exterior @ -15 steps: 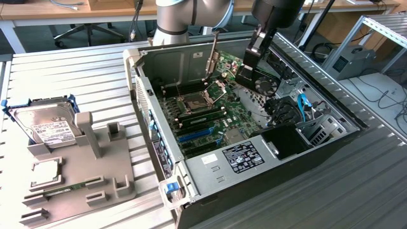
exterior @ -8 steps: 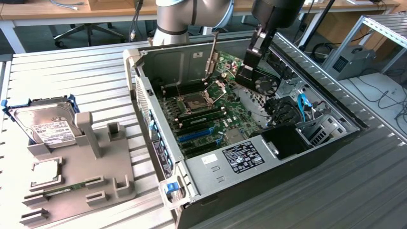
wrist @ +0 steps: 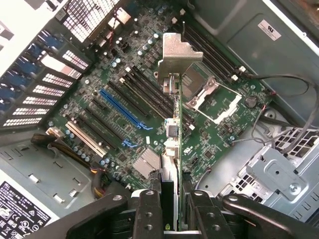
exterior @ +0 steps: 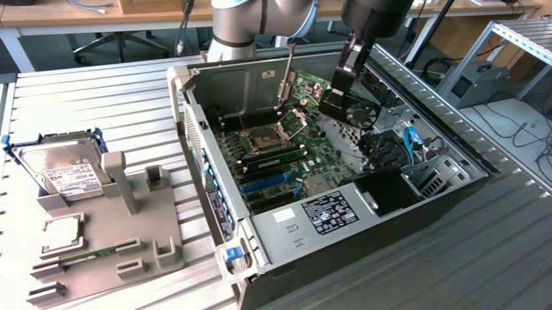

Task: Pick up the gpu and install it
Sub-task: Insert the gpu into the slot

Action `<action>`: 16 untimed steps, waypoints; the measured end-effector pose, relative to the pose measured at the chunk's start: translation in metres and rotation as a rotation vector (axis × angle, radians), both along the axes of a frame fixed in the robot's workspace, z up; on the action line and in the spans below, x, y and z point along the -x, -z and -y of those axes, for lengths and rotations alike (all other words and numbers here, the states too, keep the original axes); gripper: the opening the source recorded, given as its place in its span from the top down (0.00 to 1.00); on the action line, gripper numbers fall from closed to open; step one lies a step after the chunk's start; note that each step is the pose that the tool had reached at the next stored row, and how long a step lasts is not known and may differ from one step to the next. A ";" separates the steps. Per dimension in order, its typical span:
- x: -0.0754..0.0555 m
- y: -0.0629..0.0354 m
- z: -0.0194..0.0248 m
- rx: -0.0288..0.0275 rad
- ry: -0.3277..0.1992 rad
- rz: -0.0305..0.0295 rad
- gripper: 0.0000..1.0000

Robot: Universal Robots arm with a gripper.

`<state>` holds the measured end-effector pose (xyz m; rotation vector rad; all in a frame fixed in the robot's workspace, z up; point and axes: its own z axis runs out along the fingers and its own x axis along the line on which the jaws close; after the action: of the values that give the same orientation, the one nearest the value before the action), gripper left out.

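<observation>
Above the open computer case (exterior: 216,213), near its far end, my claw (exterior: 348,64) hangs with the gpu (exterior: 345,106) in its grip. The claw is clamped on the card. In the wrist view one black finger (wrist: 149,214) presses on each flat side of the gpu (wrist: 174,144), and I see the card edge-on between them. The claw (wrist: 173,206) holds one end, and the silver bracket (wrist: 177,50) at the other end points down at the motherboard (wrist: 124,99). From the exterior view, the round fan (exterior: 362,117) faces the exterior camera. The card is up in the air and sits in no slot.

Under it, the bracket lines up between the long dark memory slots (wrist: 149,94) and the CPU socket (wrist: 209,94). The blue slot (wrist: 122,107) lies off to one side of the card, apart from it.

The case lies on its side in the middle of the metal table (exterior: 103,103). Near the table edge at the exterior view's left stands a gray holder (exterior: 129,219). A hard drive (exterior: 62,169) with a white label leans in the holder's far corner, well apart from the case.
</observation>
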<state>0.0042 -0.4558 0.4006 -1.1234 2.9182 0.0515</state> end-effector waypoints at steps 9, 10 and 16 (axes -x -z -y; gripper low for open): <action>0.000 0.0001 0.0000 -0.0002 -0.035 0.0000 0.74; 0.000 0.0001 0.0000 -0.0002 -0.038 0.0000 0.74; 0.000 0.0000 0.0000 0.0000 -0.062 0.0000 0.74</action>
<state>0.0042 -0.4558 0.4006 -1.2141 2.8828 0.0523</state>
